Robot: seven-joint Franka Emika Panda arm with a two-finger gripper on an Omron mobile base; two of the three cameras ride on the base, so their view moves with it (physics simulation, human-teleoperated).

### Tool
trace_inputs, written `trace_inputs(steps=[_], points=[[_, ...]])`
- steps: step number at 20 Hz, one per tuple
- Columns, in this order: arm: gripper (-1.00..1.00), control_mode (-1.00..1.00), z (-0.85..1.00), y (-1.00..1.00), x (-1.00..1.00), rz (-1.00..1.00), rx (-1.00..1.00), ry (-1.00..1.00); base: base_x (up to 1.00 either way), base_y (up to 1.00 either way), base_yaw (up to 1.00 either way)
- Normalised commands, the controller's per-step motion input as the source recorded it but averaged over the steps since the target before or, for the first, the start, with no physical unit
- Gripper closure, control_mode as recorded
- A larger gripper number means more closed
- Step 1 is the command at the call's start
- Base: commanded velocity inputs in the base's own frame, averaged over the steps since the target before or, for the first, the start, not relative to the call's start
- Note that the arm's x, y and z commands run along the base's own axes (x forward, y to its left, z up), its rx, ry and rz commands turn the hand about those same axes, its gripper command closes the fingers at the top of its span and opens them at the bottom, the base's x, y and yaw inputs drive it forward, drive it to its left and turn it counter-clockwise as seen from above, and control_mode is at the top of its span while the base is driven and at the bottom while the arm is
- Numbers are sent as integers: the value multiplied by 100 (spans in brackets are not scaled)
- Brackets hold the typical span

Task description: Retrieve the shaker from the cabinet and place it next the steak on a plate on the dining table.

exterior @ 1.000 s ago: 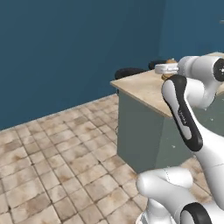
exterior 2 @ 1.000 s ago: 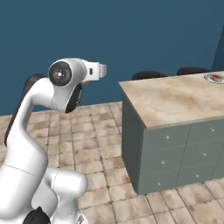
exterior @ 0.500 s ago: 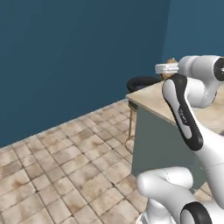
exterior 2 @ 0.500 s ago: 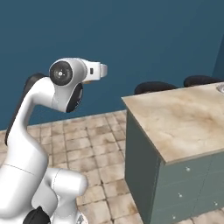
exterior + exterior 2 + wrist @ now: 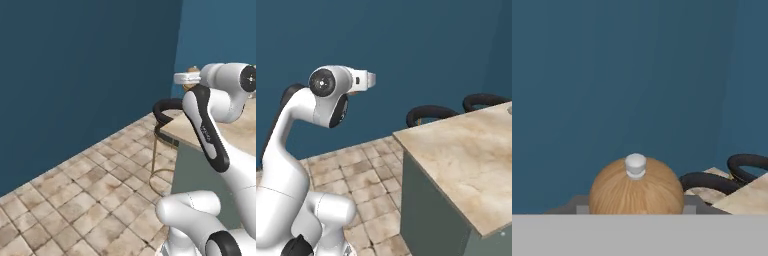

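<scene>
A beige marbled dining table [image 5: 456, 160] is being shown against a dark blue wall [image 5: 406, 40], above a tiled floor [image 5: 90, 200]. The arm is being held raised, level, with the gripper [image 5: 635, 207] being kept clenched around the wooden shaker [image 5: 636, 187].

The light is soft and even all over. The blue wall [image 5: 90, 75] is flat and dark, a bit lighter on the far part past the corner. The floor [image 5: 90, 195] looks pale, with no dark shadows on it. The white arm [image 5: 316, 105] is bright on top and greyer underneath, so light comes from above. The table [image 5: 466, 160] has no shine or glare. Edges look a little fuzzy and blocky. Close to the hand camera, the shaker [image 5: 636, 189] looks smooth and soft. Lines stay straight at the edges.
</scene>
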Motion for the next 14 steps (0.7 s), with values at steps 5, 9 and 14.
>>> trace_inputs(steps=[5,9,14], points=[[100,100,0,0,0,0,0,0,100,19,-49],[100,100,0,0,0,0,0,0,100,35,-51],[100,100,0,0,0,0,0,0,93,47,-48]])
